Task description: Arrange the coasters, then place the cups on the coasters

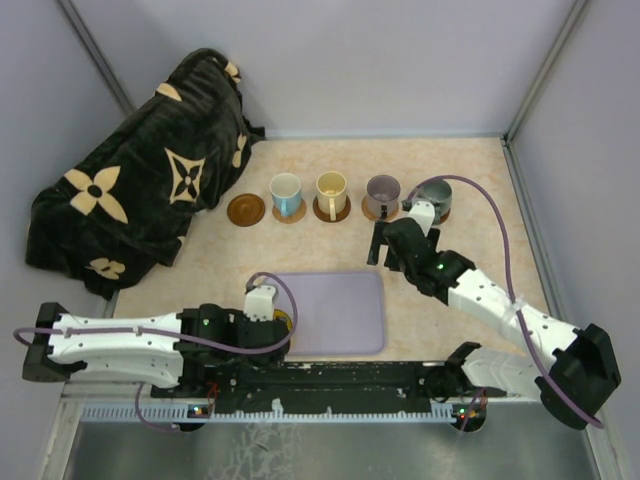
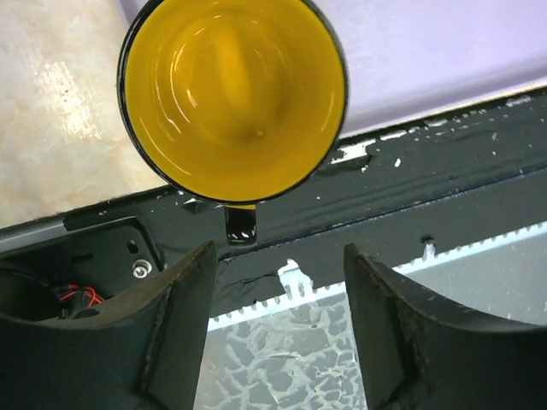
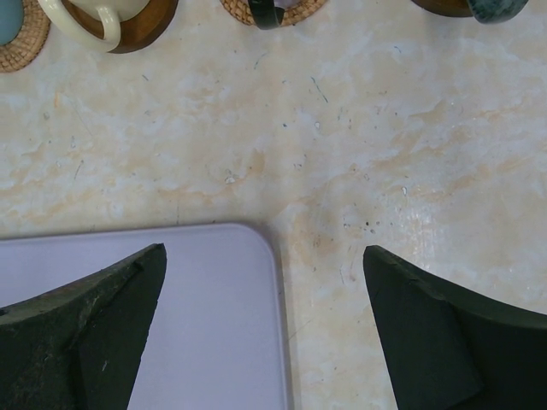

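Here's the counter (image 1: 330,250) with its far row nearly full and the lavender tray (image 1: 340,310) up front. The right pincer (image 3: 265,333) hangs spread wide and empty over the tray's far right corner. The left pincer (image 2: 282,333), partly open and gripping nothing, faces the yellow cup (image 2: 231,94) at the tray's near left corner. The white-and-blue cup (image 1: 286,193), cream cup (image 1: 331,190), mauve cup (image 1: 382,193) and grey-green cup (image 1: 433,196) each sit on one of the coasters (image 1: 331,214). One dark coaster (image 1: 245,209) at the left end lies bare, so I'd say one cup to go.
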Controlling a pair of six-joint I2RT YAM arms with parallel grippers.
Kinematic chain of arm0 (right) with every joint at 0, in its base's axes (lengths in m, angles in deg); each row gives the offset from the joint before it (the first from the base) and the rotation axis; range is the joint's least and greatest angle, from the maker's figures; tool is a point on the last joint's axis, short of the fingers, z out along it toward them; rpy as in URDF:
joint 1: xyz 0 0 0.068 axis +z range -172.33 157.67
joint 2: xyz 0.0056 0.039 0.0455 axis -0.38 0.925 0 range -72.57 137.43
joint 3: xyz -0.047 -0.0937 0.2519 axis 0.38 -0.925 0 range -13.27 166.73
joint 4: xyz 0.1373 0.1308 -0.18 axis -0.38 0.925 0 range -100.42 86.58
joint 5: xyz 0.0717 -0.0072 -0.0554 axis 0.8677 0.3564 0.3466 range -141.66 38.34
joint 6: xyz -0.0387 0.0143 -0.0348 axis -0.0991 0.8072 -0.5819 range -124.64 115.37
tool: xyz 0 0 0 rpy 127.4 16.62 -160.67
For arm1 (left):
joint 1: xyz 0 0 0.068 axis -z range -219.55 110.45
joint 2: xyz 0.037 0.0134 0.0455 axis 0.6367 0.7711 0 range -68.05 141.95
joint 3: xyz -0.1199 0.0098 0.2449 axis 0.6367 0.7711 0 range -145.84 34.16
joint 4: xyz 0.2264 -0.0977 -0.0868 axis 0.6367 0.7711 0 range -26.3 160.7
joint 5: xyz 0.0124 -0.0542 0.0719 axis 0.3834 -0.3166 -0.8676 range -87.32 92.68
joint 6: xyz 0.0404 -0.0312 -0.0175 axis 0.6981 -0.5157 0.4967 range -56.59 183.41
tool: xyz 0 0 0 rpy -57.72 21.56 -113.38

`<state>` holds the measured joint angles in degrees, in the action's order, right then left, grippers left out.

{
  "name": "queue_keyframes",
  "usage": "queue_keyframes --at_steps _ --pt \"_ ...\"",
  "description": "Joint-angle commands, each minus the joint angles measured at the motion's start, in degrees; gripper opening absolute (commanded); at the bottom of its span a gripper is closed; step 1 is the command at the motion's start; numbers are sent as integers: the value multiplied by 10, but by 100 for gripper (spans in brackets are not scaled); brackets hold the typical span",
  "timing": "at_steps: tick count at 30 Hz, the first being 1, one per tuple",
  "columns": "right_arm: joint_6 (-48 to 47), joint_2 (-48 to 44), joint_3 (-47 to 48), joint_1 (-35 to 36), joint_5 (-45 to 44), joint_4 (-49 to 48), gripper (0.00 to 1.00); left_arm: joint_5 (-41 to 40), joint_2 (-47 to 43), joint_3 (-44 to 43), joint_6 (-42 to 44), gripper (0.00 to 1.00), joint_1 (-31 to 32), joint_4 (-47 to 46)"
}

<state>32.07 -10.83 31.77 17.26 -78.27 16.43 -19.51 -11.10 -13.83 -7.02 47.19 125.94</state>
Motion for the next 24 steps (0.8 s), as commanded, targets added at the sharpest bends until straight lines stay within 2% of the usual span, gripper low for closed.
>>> queue_keyframes --at_steps 1,13,24 --pt "12 -18 12 -5 0 -9 99 -17 -14 36 -61 65 9 7" --pt "21 -17 8 -5 14 -13 99 -75 -25 81 -63 55 9 -31" --pt "22 -12 6 -4 17 -17 99 -56 -5 105 -63 47 9 -61"
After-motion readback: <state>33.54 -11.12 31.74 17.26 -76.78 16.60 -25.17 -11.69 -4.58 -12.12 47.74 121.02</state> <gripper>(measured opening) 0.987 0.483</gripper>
